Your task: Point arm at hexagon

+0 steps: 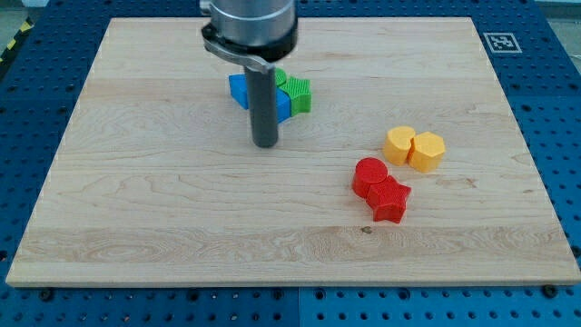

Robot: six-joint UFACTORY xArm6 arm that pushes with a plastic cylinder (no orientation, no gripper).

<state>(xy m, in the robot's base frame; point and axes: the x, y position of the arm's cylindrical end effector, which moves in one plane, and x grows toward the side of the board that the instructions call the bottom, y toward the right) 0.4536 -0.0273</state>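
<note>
My tip (pixel 265 143) rests on the wooden board (pixel 163 209), just below a cluster of blue and green blocks. A yellow hexagon block (pixel 428 151) lies at the view's right, touching a second yellow block (pixel 398 144) on its left. The tip is well to the left of the yellow hexagon, with bare board between. The rod partly hides a blue block (pixel 239 89) and another blue block (pixel 282 105). A green star-shaped block (pixel 296 92) sits to the right of the rod.
A red round block (pixel 369 175) and a red star-shaped block (pixel 389 200) touch each other below the yellow pair. A black-and-white marker tag (pixel 498 42) sits at the board's top right corner. Blue perforated table surrounds the board.
</note>
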